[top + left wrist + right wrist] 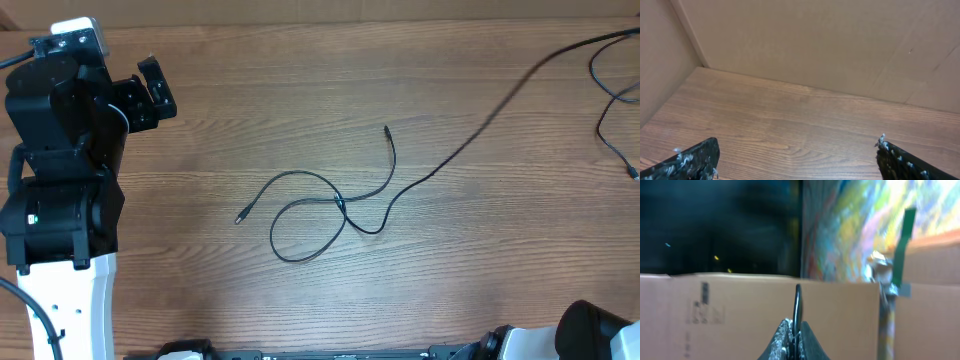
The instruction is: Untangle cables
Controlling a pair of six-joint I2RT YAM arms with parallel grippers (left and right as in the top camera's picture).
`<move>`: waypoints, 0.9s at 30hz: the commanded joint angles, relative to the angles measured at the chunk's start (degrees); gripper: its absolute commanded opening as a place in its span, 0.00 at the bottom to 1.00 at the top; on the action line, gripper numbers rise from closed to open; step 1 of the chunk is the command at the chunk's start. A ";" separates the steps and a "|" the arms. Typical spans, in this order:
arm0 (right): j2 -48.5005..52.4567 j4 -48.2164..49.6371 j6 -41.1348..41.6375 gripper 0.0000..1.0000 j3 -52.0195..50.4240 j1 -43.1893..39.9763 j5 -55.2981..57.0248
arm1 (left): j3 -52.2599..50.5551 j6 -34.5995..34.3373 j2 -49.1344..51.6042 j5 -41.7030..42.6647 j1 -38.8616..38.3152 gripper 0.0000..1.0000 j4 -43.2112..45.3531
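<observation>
Overhead view. The left gripper (152,92) hangs over the table (260,90) with its jaws spread wide and nothing between them, a stance that looks like readiness for a first pick. The cables (340,204) lie mostly flat on the wood well apart from it, off to its open side and nearer the table's middle. They form two loose loops that cross at one small knot. One plug (238,218) is the end nearest this gripper, and a second plug (387,128) points away beyond the knot. One strand runs up from the knot toward the far corner, away from this gripper. Of the right arm only the base shows at the picture's edge.

Left wrist view. The two fingers (692,161) of the left gripper (797,161) stand at opposite lower corners, so the jaws are at full spread. Only bare table (790,115) and a cardboard wall (815,45) lie ahead; no cable is in front of this gripper.

Right wrist view. The right gripper (796,332) is pressed closed and aimed level at the cardboard wall (740,310), probably drawing a cable up and away. A thin dark strip (798,300) rises from between its tips; whether this is a cable or part of the gripper cannot be told. No cable on the table shows ahead of it.
</observation>
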 commanded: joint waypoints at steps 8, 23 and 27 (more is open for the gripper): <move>-1.07 6.62 1.66 0.04 3.87 -0.55 -2.54 | -0.20 -0.59 4.81 0.72 -0.39 1.00 0.28; 1.22 1.40 1.44 0.04 8.46 -0.59 -2.49 | -0.20 -0.59 5.81 0.72 -0.39 1.00 -0.09; 7.26 -0.46 1.42 0.04 7.54 -1.16 -2.51 | -0.20 -0.57 5.81 0.72 -0.39 1.00 -0.92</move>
